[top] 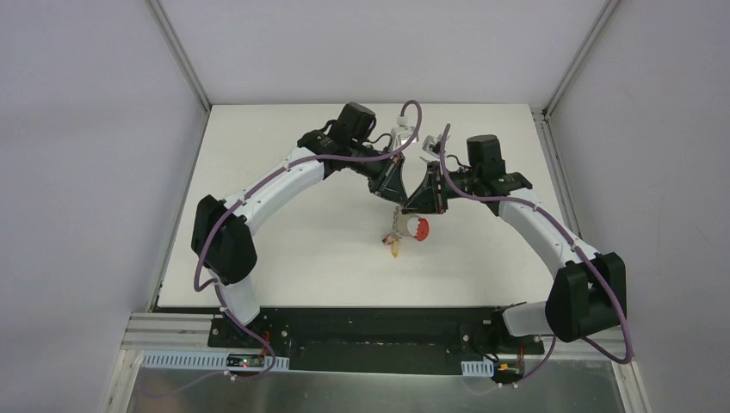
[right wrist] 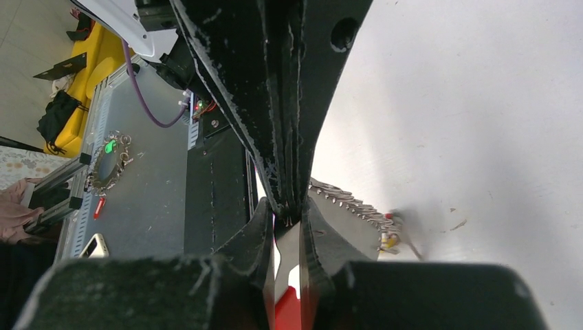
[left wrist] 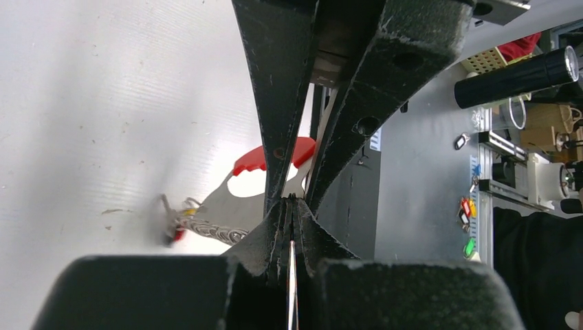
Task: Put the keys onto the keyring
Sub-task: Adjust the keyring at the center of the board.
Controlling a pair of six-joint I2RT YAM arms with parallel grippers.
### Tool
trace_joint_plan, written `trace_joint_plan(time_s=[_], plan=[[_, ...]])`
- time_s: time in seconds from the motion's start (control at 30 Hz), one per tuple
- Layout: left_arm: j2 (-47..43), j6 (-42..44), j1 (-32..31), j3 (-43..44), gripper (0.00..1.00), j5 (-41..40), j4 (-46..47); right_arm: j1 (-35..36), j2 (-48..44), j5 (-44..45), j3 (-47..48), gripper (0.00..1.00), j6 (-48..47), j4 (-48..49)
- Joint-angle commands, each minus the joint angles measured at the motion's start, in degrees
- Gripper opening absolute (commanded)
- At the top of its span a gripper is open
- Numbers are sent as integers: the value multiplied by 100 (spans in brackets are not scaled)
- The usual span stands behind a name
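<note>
The keyring [top: 417,227] sits just below where both grippers meet over the middle of the table. Its red half [left wrist: 258,159] and its row of metal clips [right wrist: 347,201] show in the wrist views. Keys [top: 393,246] with yellow and red tags [left wrist: 175,223] hang at the clip end [right wrist: 390,237]. My right gripper [right wrist: 289,216] is closed in on the keyring, red plastic showing between its fingers. My left gripper [left wrist: 292,199] is shut tip to tip against the right one, with a thin silver strip edge-on between its fingers; what the strip is stays unclear.
The white table [top: 263,160] is boxed in by pale walls on three sides. Past its near edge a grey shelf holds another ring with tags [right wrist: 106,165], loose coloured tags [left wrist: 467,210] and a black torch [left wrist: 512,75].
</note>
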Motion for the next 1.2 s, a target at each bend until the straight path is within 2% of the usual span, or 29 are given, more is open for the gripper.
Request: trace_joint_plan(time_s=[0.0, 0.2, 0.37, 0.7, 0.97, 1.07, 1.17], plan=[[-349, -304, 124, -172, 0, 548, 592, 18, -253, -182, 91, 0, -172, 118], [-393, -622, 220, -397, 0, 1205, 1088, -5, -172, -330, 230, 0, -302, -132], [-477, -1228, 277, -672, 0, 1204, 1731, -13, -181, -194, 250, 0, -279, -139], [-528, -1578, 279, -807, 0, 1024, 1928, -7, -280, 231, 233, 22, -104, 22], [-501, -1686, 295, -803, 0, 1015, 1999, -4, -321, 229, 169, 35, -211, -37], [-505, -1701, 303, -806, 0, 1016, 2016, -15, -339, 265, 162, 34, -293, -104], [-518, -1698, 304, -835, 0, 1016, 2023, -11, -343, 230, 173, 20, -289, -92]])
